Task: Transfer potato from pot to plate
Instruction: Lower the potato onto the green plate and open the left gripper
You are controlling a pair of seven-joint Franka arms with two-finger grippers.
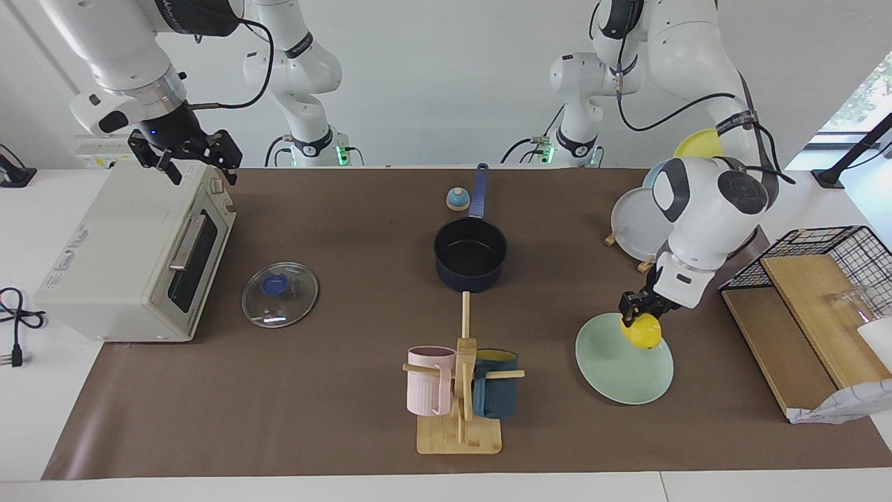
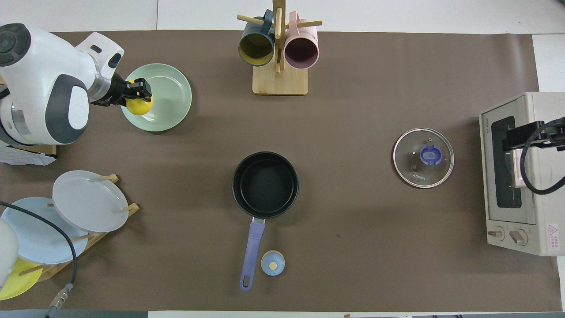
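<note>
The yellow potato (image 1: 642,332) (image 2: 138,106) is in my left gripper (image 1: 641,319) (image 2: 137,95), which is shut on it from above. It hangs low over the pale green plate (image 1: 620,369) (image 2: 170,95), at the plate's edge nearest the robots; I cannot tell whether it touches the plate. The dark blue pot (image 1: 470,254) (image 2: 265,184) stands empty mid-table, its long handle pointing toward the robots. My right gripper (image 1: 198,164) (image 2: 529,134) waits open above the toaster oven, holding nothing.
A toaster oven (image 1: 139,258) (image 2: 516,176) and a glass lid (image 1: 280,294) (image 2: 423,157) lie at the right arm's end. A mug rack (image 1: 460,390) (image 2: 279,44) stands farther out than the pot. A plate rack (image 1: 637,223) (image 2: 84,201) and wire basket (image 1: 822,279) flank the left arm.
</note>
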